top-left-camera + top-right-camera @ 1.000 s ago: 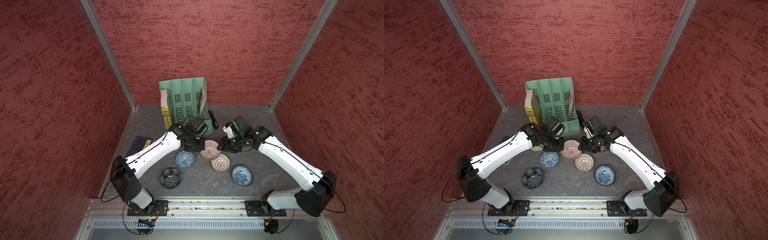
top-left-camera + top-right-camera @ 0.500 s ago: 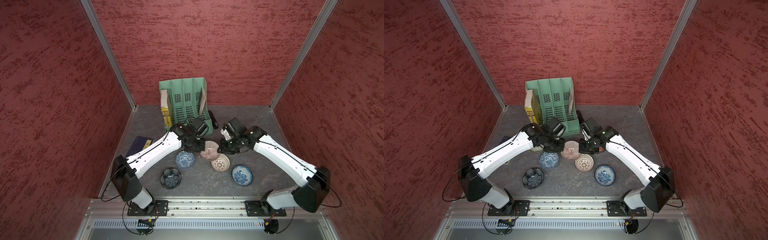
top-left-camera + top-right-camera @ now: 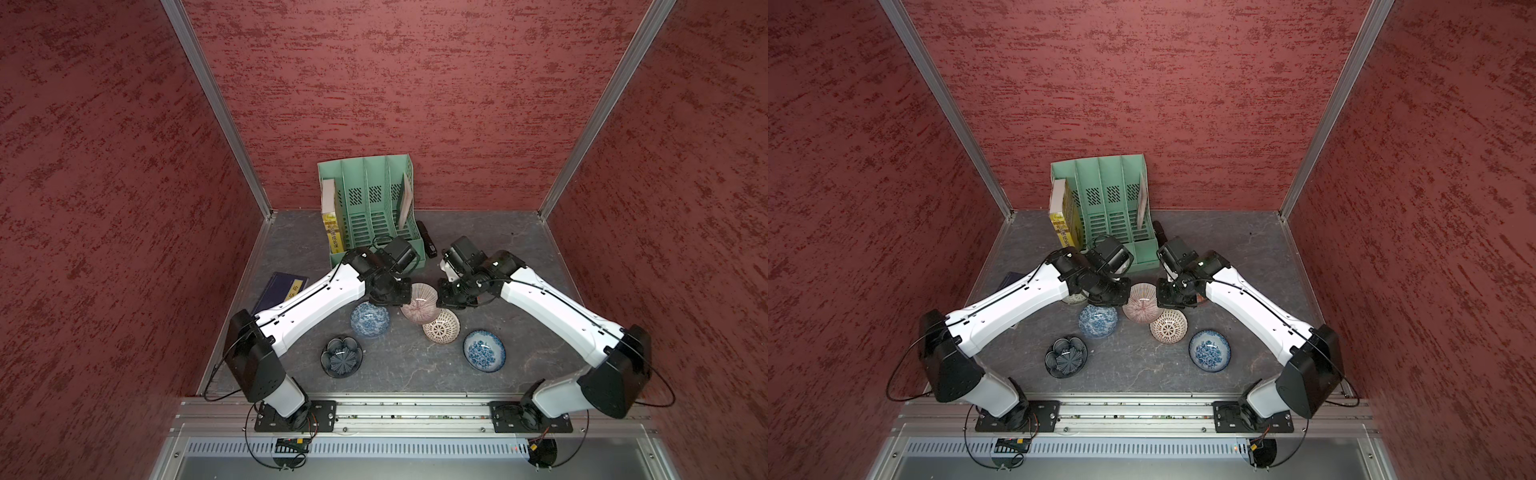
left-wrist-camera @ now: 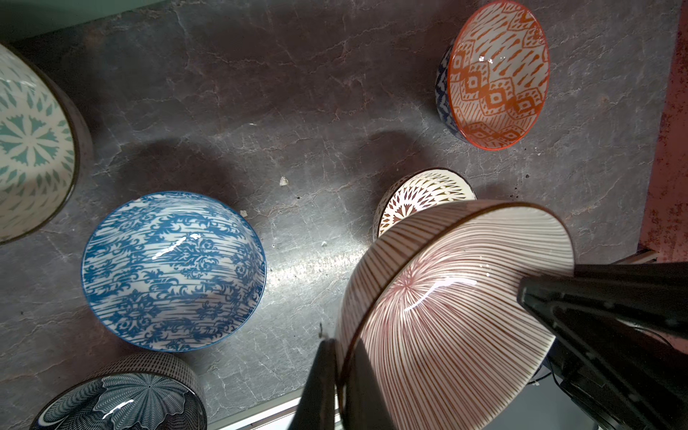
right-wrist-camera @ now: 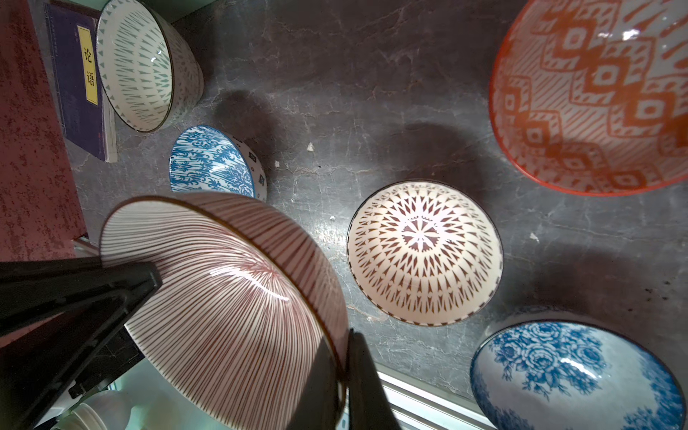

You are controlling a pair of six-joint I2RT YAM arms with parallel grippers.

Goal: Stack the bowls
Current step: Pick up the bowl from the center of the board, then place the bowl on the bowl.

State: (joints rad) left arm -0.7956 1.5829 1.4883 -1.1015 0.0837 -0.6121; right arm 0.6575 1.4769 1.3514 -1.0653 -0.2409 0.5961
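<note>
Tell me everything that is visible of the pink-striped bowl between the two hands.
The pink-striped bowl is round and glossy, and looks ceramic. On white, fine pink-brown lines run from the centre to a thin dark rim, inside and outside. It is empty and tilted, and seems lifted above the grey table. The left hand and the right hand pinch its rim on opposite sides.

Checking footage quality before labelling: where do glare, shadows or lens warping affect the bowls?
Left wrist view: white glare streak inside the striped bowl, stretching near edges. Right wrist view: dark shadows blotch the table, orange bowl cropped. Both top views: sharp, evenly lit, tiny glints.
</note>
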